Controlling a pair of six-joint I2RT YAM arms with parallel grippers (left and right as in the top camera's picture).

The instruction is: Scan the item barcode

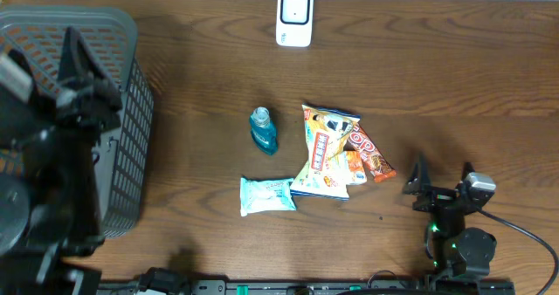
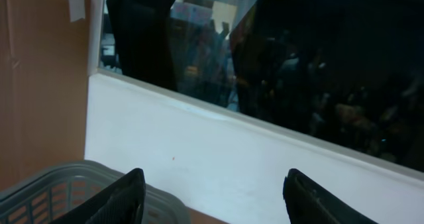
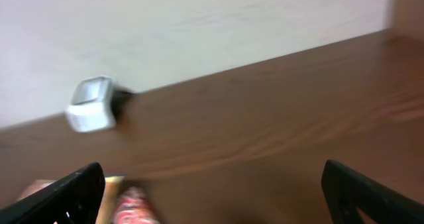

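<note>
A: Materials first. What is sitting on the wooden table (image 1: 454, 77)?

B: Dark grained wood is showing under everything. A white rounded barcode scanner (image 1: 294, 17) is standing at the far edge, well apart from the goods. A small clear blue bottle (image 1: 263, 129) is lying near the centre, cap pointing toward the scanner.

A: And the packets?

B: A glossy yellow snack bag (image 1: 325, 151) is lying just right of the bottle. It is overlapping a crinkly red-orange wrapper (image 1: 374, 158) on its right. A soft white-teal packet (image 1: 267, 195) is lying at the bag's near-left corner, close to touching it.

A: Containers?

B: A grey plastic mesh basket (image 1: 131, 138) is sitting at the left edge, with slotted walls and a rounded rim. The left arm is covering its inside, so its contents cannot be told.

A: Grippers?

B: The left gripper (image 2: 213, 177) is hanging above the basket rim with its jaws spread and nothing between them. The right gripper (image 3: 212, 164) is hovering low near the wrapper, jaws gaping wide and empty, facing the scanner.

A: Is anything being held?

B: No. Every item is lying on the table.
</note>
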